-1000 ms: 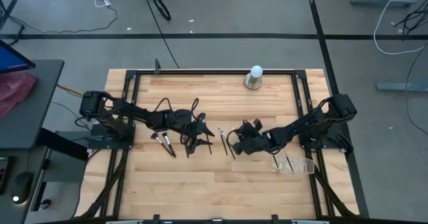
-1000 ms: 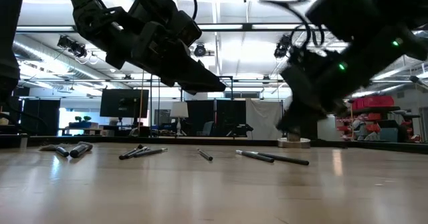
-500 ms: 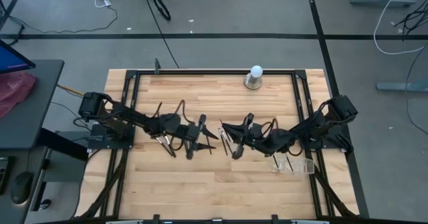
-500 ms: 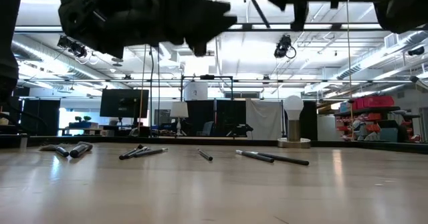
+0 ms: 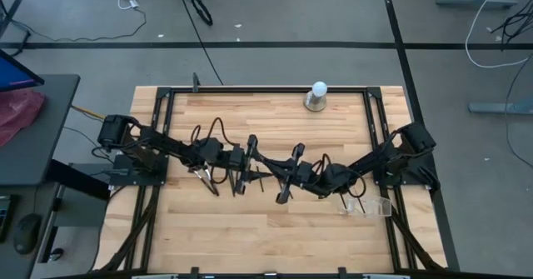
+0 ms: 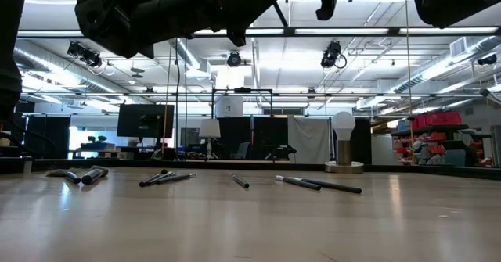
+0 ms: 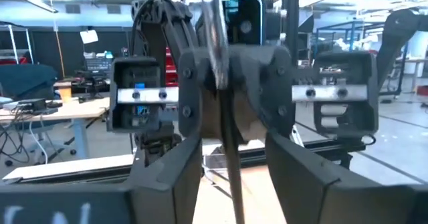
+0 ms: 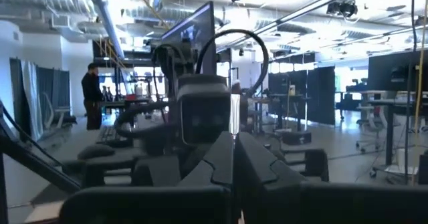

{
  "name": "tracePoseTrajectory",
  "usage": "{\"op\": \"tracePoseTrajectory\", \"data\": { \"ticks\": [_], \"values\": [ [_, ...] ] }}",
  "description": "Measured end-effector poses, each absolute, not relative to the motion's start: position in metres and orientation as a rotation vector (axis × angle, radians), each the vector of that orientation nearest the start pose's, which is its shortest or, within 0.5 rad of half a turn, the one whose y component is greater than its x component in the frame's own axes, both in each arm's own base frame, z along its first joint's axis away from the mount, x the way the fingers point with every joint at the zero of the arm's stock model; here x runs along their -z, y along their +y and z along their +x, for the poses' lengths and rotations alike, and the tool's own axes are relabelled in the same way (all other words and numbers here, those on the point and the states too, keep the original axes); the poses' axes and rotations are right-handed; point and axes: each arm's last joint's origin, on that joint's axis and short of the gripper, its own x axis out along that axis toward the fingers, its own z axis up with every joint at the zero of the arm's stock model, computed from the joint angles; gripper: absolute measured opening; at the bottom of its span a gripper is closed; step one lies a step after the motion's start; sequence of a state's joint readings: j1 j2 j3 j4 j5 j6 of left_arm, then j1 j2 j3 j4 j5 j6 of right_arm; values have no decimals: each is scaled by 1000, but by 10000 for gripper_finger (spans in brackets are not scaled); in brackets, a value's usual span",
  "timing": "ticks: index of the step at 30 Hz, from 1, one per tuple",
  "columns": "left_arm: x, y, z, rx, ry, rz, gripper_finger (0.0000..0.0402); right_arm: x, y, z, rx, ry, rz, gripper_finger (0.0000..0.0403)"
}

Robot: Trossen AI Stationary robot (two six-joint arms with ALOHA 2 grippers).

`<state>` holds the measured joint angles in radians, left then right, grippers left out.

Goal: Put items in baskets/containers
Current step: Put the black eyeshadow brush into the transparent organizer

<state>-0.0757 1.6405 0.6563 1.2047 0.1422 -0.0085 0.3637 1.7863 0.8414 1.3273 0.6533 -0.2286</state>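
Brushes [image 6: 317, 184] lie scattered on your tabletop [image 5: 250, 221]; one brush [image 7: 227, 150] stands pinched in your right tool [image 5: 287, 179], between your left tool's [image 5: 250, 164] spread fingers. Your organiser [image 5: 366, 205] sits by the right edge.

White ball lamp [image 5: 318, 90] on wooden table [image 5: 250, 229]

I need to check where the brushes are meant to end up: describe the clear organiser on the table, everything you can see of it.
The clear organiser is a small see-through plastic box that looks colourless, with thin upright walls dividing it into compartments. It stands on the wooden table near the right edge, close to the right arm's base and beside that arm's forearm. Two thin upright sticks seem to stand in it; otherwise its contents are too small to make out. No gripper touches it. Only the high view shows it whole.
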Motion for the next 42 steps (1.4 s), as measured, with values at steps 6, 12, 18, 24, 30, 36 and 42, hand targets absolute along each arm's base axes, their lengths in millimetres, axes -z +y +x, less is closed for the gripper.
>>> {"op": "tracePoseTrajectory", "data": {
  "ticks": [6,12,18,24,30,36,42],
  "values": [
    [-214,-29,317,229,-190,19,57,-227,110,338,327,-283,-34,4],
    [-207,-29,319,232,-108,16,19,-227,115,335,337,-195,-11,42],
    [-191,-27,319,189,56,11,19,-246,117,309,373,75,77,117],
    [-183,-23,319,160,135,9,19,-254,110,316,343,295,88,184],
    [-181,-20,319,155,156,3,19,-246,102,338,374,348,47,191],
    [-180,-20,319,153,168,-1,20,-244,95,344,391,344,54,119],
    [-180,-20,319,153,167,8,42,-246,97,345,341,341,43,14]
  ]
}}
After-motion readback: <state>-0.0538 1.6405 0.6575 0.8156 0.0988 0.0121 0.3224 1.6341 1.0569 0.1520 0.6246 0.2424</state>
